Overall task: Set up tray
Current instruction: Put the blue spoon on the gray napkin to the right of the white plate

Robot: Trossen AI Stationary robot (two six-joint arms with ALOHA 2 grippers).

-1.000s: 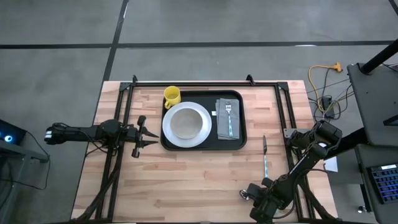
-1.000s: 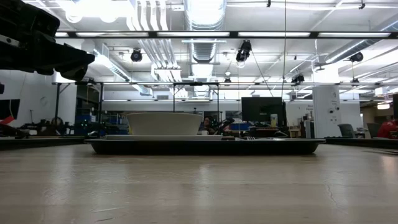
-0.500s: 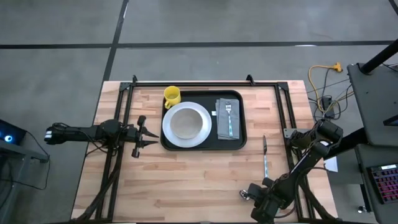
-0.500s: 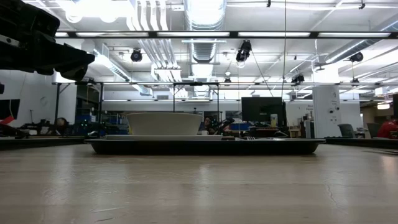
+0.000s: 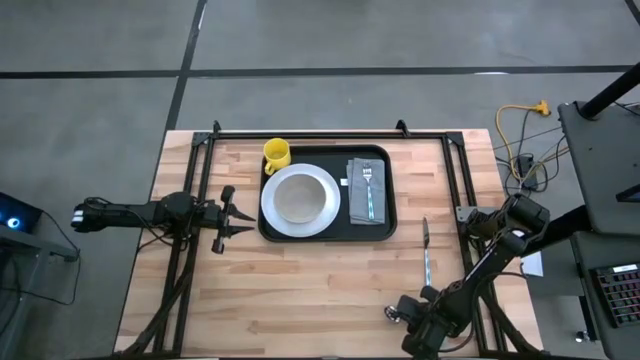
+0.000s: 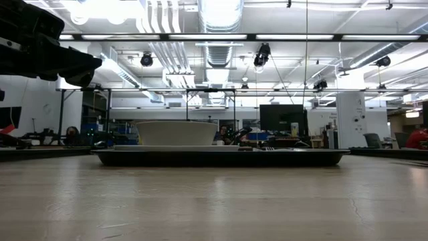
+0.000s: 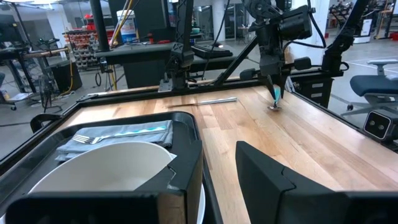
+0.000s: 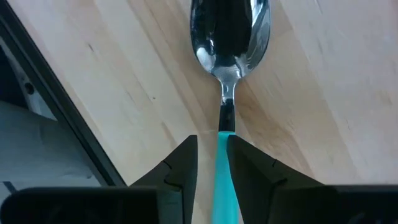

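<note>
One black tray (image 5: pixel 325 232) sits on the wooden counter (image 5: pixel 300 300), just ahead of the left gripper (image 5: pixel 232 220) and well apart from the right gripper (image 8: pixel 212 163). On the tray there is one white plate (image 5: pixel 299 198), which fills the half nearer the left gripper and reaches slightly over the tray's rim there. Beyond the plate lies one grey folded napkin (image 5: pixel 366 192) with one fork (image 5: pixel 368 186) resting on top of it. One yellow mug (image 5: pixel 276 154) stands at the tray's far corner, to the left gripper's own left and near the plate's edge; whether it is on the rim or just outside it is hard to tell. The left gripper hangs just off the tray's edge with its two fingers part open and nothing between them. In the left wrist view the plate and napkin lie close in front of it. The right gripper is over at the right part of the counter, its two fingers part open around the teal handle of one spoon (image 8: pixel 229 37), whose shiny bowl points away from the gripper against the bare wood. One knife (image 5: pixel 425 252) lies on the counter alone, between the tray and the right arm.
</note>
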